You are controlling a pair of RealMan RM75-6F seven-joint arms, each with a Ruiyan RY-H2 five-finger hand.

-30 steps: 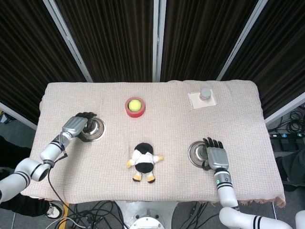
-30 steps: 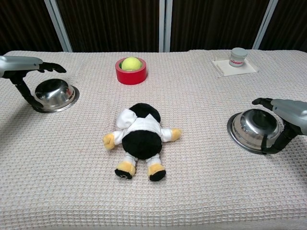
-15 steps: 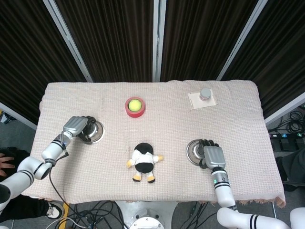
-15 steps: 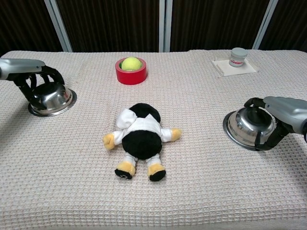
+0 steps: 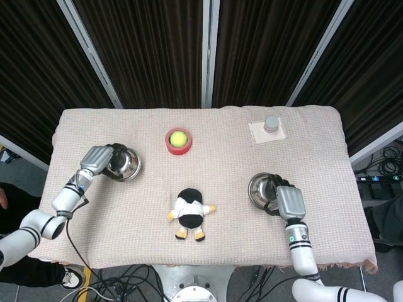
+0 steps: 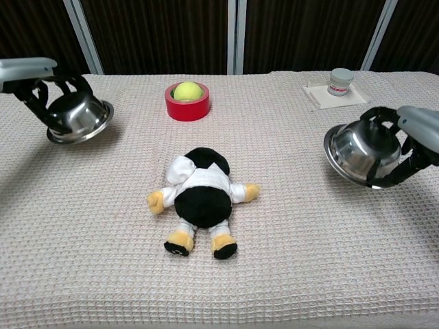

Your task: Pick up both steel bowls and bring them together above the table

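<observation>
I am gripping one shiny round steel bowl (image 6: 79,118) in my left hand (image 6: 41,86) and another (image 6: 361,152) in my right hand (image 6: 405,140), both tilted above the table, fingers clenching the slick, light, rigid outer sides.

left robot hand (image 5: 99,160) gripping steel bowl (image 5: 124,165), right robot hand (image 5: 289,202) gripping bowl (image 5: 262,190)
</observation>
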